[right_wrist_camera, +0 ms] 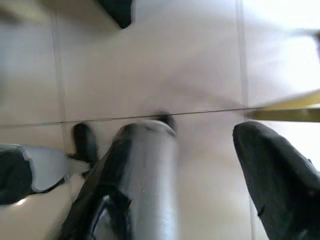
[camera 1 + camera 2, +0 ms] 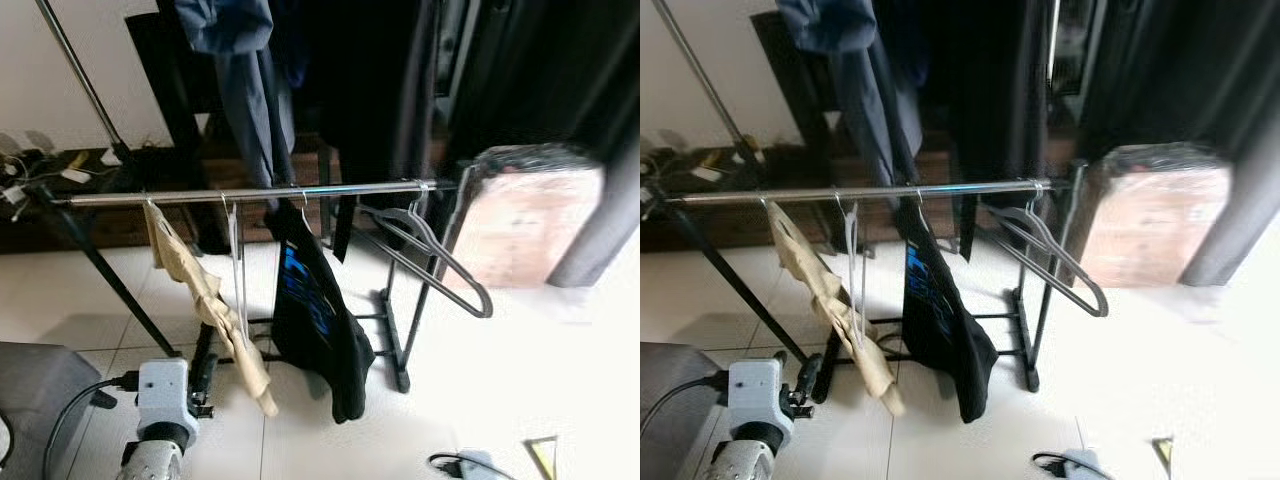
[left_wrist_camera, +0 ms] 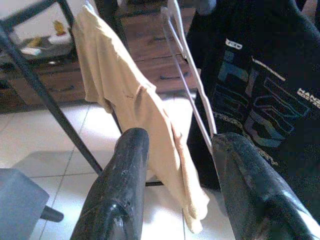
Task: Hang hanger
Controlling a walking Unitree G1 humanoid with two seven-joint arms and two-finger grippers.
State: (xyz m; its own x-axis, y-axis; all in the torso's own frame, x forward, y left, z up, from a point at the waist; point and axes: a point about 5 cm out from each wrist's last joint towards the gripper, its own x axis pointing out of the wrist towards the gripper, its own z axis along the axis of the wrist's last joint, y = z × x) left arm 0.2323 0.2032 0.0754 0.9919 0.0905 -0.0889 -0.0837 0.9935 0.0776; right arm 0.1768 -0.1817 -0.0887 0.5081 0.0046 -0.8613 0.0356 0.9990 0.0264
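At the rail's [image 2: 250, 194] right end hangs the dark empty hanger [image 2: 430, 255], tilted. Left gripper [image 3: 172, 200] empty, fingers apart, facing the tan garment [image 3: 130, 100]; right gripper [image 1: 210, 170] spread over floor tiles. Hanging looks done; next likely withdrawal.

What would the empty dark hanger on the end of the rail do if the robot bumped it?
The dark hanger would probably swing, since just its hook rests on the rail. It looks thin and bare, so likely light and stiff. It already hangs tilted, so a hard knock might unhook it.

The left arm [image 2: 160, 415] is raised low in front, both grippers' jaws parted and holding nothing.
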